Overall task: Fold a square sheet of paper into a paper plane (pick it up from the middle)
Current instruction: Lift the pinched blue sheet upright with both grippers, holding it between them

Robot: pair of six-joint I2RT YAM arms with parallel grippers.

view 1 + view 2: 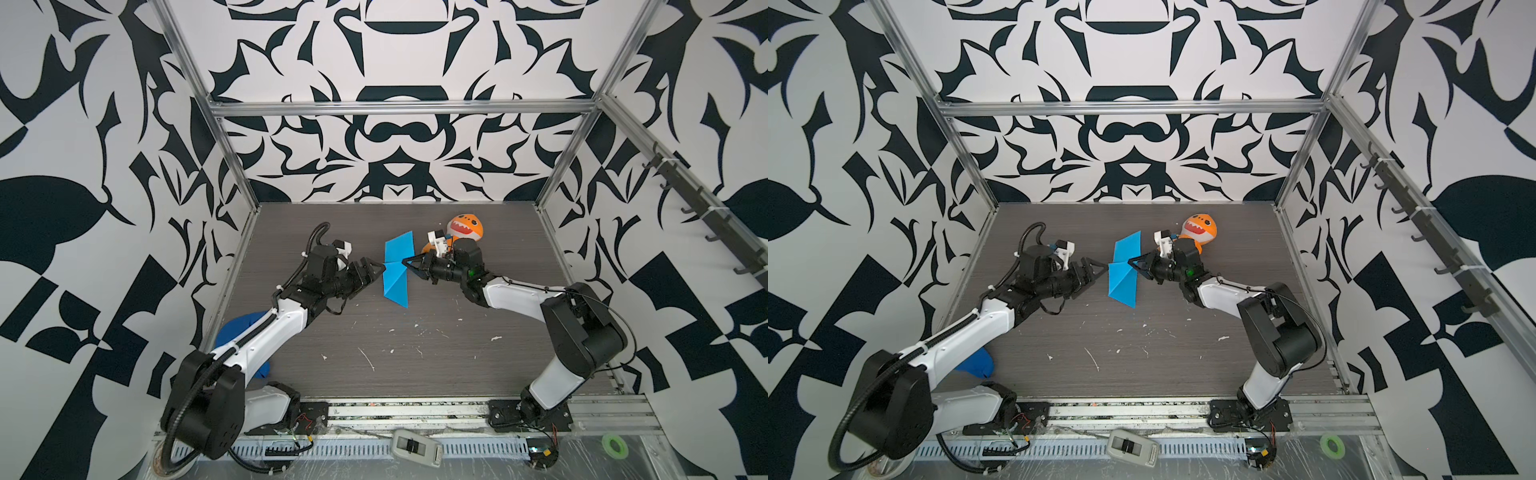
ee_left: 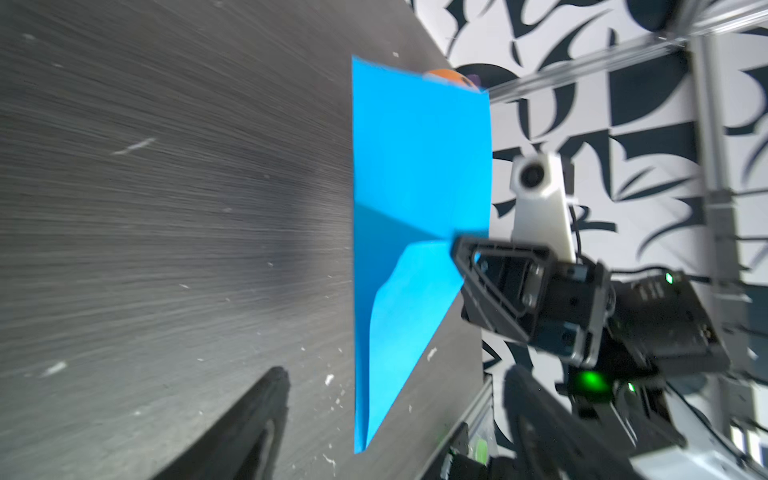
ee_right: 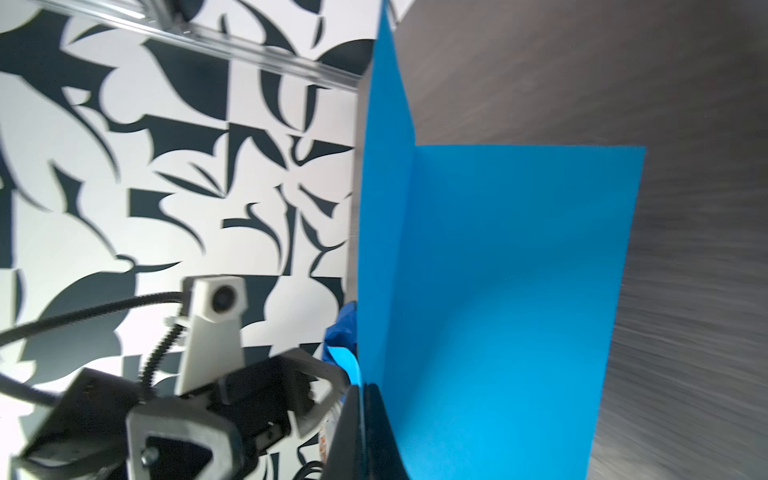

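The square sheet of paper (image 1: 397, 270) (image 1: 1123, 278) is bright blue, creased down its middle, with a triangular flap at its near end. It stands on edge over the table's middle. My right gripper (image 1: 405, 262) (image 3: 363, 390) is shut on the paper's (image 3: 498, 270) right edge at mid-length. My left gripper (image 1: 379, 271) (image 2: 397, 374) is open, its jaws spread wide on either side of the paper's (image 2: 415, 166) left edge without touching it. No dart-shaped paper plane is in view.
An orange shark plush (image 1: 465, 226) lies just behind my right wrist. A dark blue disc (image 1: 239, 332) sits partly under my left arm. White scraps dot the grey table (image 1: 415, 357). A grey handset (image 1: 415, 446) and a green tape roll (image 1: 615, 444) lie beyond the front rail.
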